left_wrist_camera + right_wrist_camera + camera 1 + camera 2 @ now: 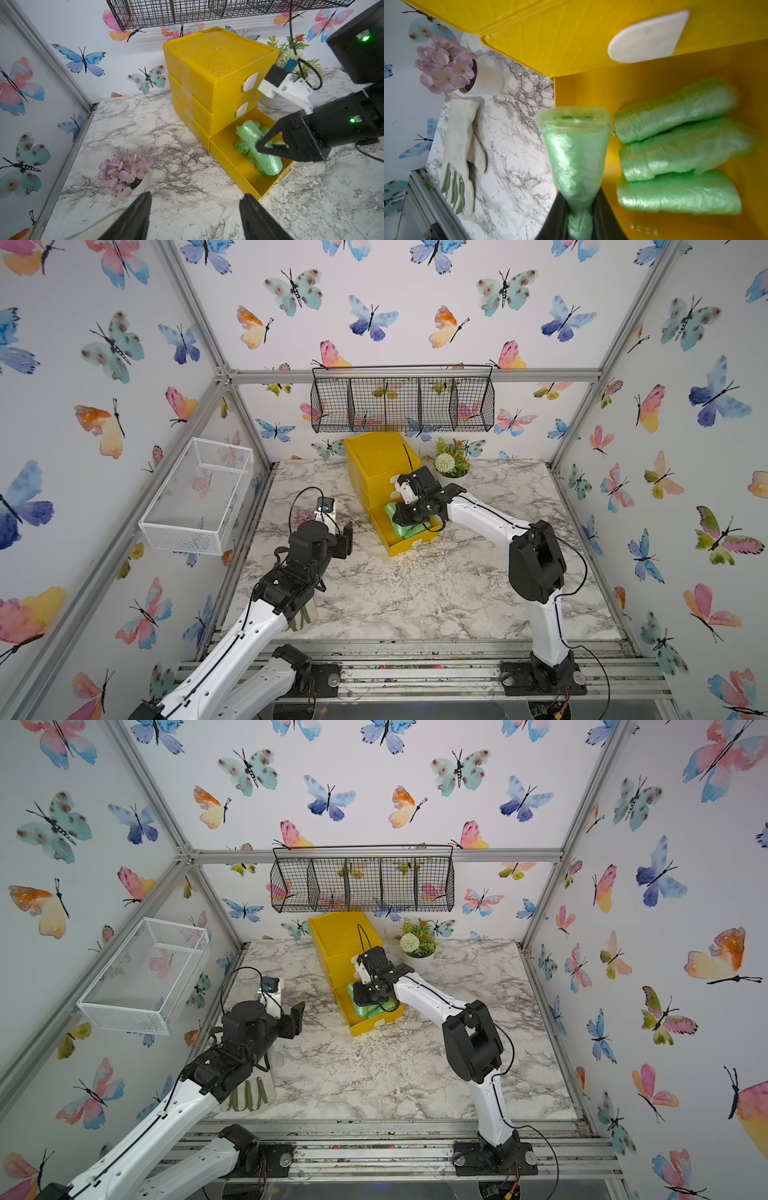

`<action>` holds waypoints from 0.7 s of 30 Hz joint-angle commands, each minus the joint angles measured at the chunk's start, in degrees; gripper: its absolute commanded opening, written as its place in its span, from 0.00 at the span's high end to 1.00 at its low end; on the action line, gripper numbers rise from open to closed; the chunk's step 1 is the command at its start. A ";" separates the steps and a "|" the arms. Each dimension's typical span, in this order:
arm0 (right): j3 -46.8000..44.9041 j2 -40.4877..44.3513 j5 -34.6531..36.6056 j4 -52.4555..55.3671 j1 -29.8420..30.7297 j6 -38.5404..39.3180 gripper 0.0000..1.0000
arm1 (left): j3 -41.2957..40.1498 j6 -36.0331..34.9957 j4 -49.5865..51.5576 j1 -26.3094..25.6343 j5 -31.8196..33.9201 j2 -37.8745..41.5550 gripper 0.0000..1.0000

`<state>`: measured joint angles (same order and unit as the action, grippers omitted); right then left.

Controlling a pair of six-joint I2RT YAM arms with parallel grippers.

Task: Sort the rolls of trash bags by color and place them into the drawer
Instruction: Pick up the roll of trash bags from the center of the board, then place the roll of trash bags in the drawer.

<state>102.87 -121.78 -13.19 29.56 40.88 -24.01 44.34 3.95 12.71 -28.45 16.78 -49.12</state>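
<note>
The yellow drawer chest point(376, 460) point(338, 936) point(218, 68) stands at the back of the marble table, its bottom drawer point(239, 176) point(409, 546) pulled out. Three green rolls of trash bags point(683, 149) lie side by side inside it. My right gripper point(580, 199) point(259, 145) point(401, 516) hangs over the open drawer, shut on a fourth green roll point(575, 145) point(249, 133) that points down into it. To the left of the chest my left gripper point(195, 195) point(338, 539) is open above bare marble, with nothing between its fingers.
A pot of pink-purple flowers point(124, 172) point(444, 70) sits near the left gripper, and a white glove point(460, 145) point(249, 1094) lies at the front left. A green potted plant point(451, 462) stands right of the chest. Black wire basket point(403, 402) on the back wall, white mesh basket point(199, 497) on the left wall.
</note>
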 commanded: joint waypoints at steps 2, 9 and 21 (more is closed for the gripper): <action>1.06 -1.77 1.95 -4.62 1.28 -3.15 0.79 | 0.22 -0.27 -0.49 0.50 -0.78 0.56 0.28; -0.50 -3.38 4.23 -7.69 1.99 -3.58 0.78 | 0.18 -0.10 -0.49 0.45 -1.31 0.95 0.28; -7.35 -4.12 8.84 -14.30 2.89 -2.34 0.78 | 0.14 -0.01 -0.49 0.50 -1.57 1.57 0.27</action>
<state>96.25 -124.84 -6.04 18.17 43.48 -26.85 44.34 3.95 12.71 -28.45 16.34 -48.69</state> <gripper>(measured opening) 0.226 0.727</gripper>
